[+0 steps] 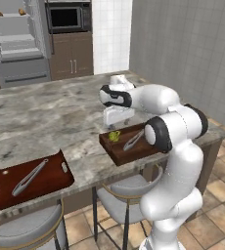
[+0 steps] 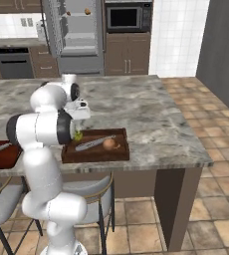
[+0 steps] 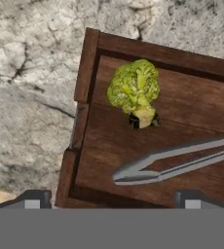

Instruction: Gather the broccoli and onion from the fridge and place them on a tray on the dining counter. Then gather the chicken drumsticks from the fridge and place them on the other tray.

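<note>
Gripper [image 3: 111, 199]: fingers spread wide, grasping nothing; both dark tips at 6 o'clock in hand view, hanging above the near-right tray. In left base view the white hand [image 1: 117, 114] sits over the tray's 11 o'clock corner.
Broccoli [image 3: 135, 90]: lying loose on tray floor, pale stem toward 6 o'clock in hand view, near the 10 o'clock corner of the tray part seen there. Left base view: small green bit [image 1: 114, 135] just below the hand. Right base view: green sliver [image 2: 78, 135] at tray's 9 o'clock edge, partly behind the arm.
Onion [image 2: 109, 144]: orange-brown ball on same tray, toward 3 o'clock of the tongs, apart from broccoli.
Tongs [image 3: 177, 160]: grey metal, flat on tray, at 5 o'clock from broccoli in hand view, not touching it.
Tray w/ veg [image 2: 99, 154]: dark brown wood, raised rim, at counter's near edge.
Other tray [image 1: 2, 183]: redder brown, white handles, at 8 o'clock in left base view, well apart from first; holds 2nd tongs [image 1: 30, 177].
Dining counter [image 1: 36, 117]: grey-beige marbled stone, both trays on it; stools [image 1: 122, 195] tucked under near edge.
Fridge [image 1: 17, 39]: at 11 o'clock in left base view, door open, white shelves showing.
Drumsticks [image 1: 21, 11]: small orange-brown bits on upper fridge shelf; too small to tell shape.
Microwave [image 2: 126, 17]: dark, built in beside fridge, above brown cabinets.
</note>
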Controlling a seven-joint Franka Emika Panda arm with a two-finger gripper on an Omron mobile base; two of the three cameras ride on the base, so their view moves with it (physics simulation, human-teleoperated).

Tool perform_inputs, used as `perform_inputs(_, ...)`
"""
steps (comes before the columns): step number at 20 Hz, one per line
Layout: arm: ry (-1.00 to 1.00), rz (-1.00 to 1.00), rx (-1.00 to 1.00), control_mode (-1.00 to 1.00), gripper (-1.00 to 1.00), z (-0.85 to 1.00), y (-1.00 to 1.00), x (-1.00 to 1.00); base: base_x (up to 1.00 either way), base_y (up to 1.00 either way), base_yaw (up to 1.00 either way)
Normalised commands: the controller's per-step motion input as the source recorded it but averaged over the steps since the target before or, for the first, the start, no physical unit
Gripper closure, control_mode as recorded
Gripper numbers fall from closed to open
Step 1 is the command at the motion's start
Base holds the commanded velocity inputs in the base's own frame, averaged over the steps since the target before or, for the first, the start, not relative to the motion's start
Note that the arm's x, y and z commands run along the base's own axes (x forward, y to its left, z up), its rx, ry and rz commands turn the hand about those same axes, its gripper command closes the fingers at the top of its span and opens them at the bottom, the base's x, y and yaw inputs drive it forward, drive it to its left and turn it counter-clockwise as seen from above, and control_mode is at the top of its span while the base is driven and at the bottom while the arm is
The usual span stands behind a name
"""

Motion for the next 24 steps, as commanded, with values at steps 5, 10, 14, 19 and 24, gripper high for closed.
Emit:
perform_inputs(5, -0.02, -0.20, 0.01, -1.00, -1.00, 0.57, -0.01, -1.00, 0.00, 0.00, 0.00)
perform_inputs(10, -0.14, -0.18, 0.00, -1.00, -1.00, 0.10, -0.35, -1.00, 0.00, 0.00, 0.00)
perform_inputs(14, -0.18, -0.22, -0.03, -1.00, -1.00, 0.25, -0.31, -1.00, 0.00, 0.00, 0.00)
perform_inputs(19, -0.16, -0.23, -0.04, -1.00, -1.00, 0.53, -0.18, -1.00, 0.00, 0.00, 0.00)
perform_inputs(24, -0.20, -0.13, -0.02, -1.00, -1.00, 0.55, 0.00, -0.95, 0.00, 0.00, 0.00)
